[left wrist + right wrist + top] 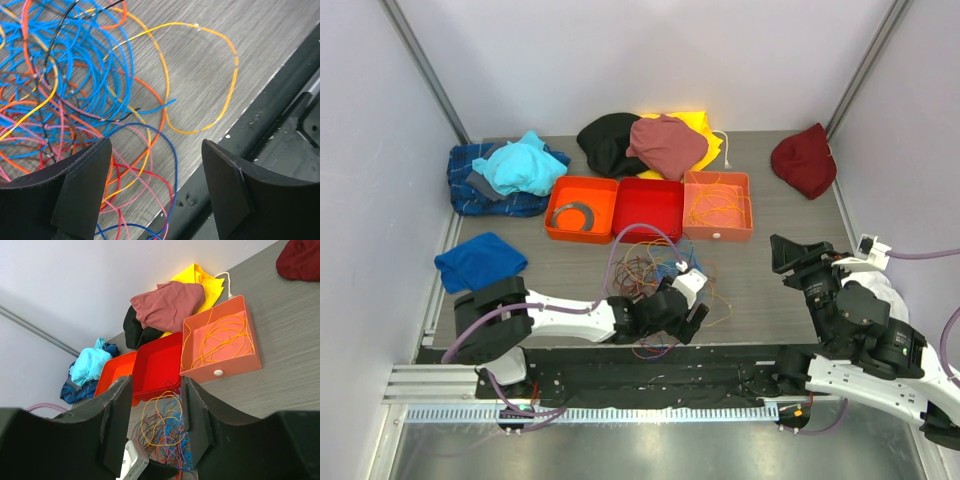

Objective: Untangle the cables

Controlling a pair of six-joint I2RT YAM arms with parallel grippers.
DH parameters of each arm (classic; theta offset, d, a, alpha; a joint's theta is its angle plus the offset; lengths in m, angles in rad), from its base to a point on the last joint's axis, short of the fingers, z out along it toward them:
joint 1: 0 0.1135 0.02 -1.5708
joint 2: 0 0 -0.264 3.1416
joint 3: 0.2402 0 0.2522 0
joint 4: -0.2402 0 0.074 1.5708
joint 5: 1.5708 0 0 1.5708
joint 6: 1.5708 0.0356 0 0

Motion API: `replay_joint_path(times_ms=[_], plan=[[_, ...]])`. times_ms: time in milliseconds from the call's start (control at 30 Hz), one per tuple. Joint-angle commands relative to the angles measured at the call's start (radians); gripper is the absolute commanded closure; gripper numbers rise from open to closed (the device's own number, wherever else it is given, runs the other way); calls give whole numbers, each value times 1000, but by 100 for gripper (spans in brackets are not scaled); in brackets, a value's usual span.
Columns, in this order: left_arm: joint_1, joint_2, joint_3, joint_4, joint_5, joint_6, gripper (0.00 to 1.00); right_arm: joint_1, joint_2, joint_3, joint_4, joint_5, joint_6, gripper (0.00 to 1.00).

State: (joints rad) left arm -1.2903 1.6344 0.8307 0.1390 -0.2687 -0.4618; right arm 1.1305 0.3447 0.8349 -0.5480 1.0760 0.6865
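The cables [650, 268] lie in a loose tangle of blue, orange, yellow, red and pink wires on the grey table, just in front of the trays. My left gripper [692, 318] is low over the tangle's near right side, by the table's front edge. In the left wrist view the cables [75, 80] spread at upper left. The left gripper [155, 167] is open there, with a few red, pink and blue loops lying on the table below the gap. My right gripper [786, 255] hangs open above the table at the right, holding nothing. The right gripper [156, 405] frames the cables [172, 432] from afar.
Three trays stand in a row behind the tangle: an orange tray [558, 200] with a grey coil, a red tray [647, 207], and a peach tray [692, 182] with an orange wire. Clothes lie around: blue cloth [480, 262], cyan cloth [525, 165], dark red cloth [805, 160]. A black rail [280, 125] borders the front.
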Motion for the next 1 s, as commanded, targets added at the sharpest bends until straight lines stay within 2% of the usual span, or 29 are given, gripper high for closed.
replay_joint_path(times_ms=[0,233,467,533,567,600,633,667,767,900,967], plan=[[-20,-1,41,88,8,43,23,5,2,4,17,35,5,49],[-30,-8,4,155,52,51,23,3,4,3,8,32,5,49],[-35,108,80,136,40,100,26,3,2,1,-1,29,19,49],[-35,151,119,120,45,114,39,3,0,4,-6,29,22,49],[-33,159,130,117,49,117,53,3,-3,4,-12,30,22,49],[-33,159,137,119,52,121,60,3,-4,9,-15,32,24,49],[-35,153,137,122,43,120,66,5,-6,10,-20,32,24,50],[-33,144,133,132,31,118,77,3,-6,12,-29,32,30,50],[-35,73,111,129,-33,115,100,5,-6,4,-33,29,44,50],[-35,-100,56,61,-134,85,100,5,4,-20,-35,10,53,50],[-33,-275,21,-1,-218,65,100,5,20,-28,-35,2,54,51]])
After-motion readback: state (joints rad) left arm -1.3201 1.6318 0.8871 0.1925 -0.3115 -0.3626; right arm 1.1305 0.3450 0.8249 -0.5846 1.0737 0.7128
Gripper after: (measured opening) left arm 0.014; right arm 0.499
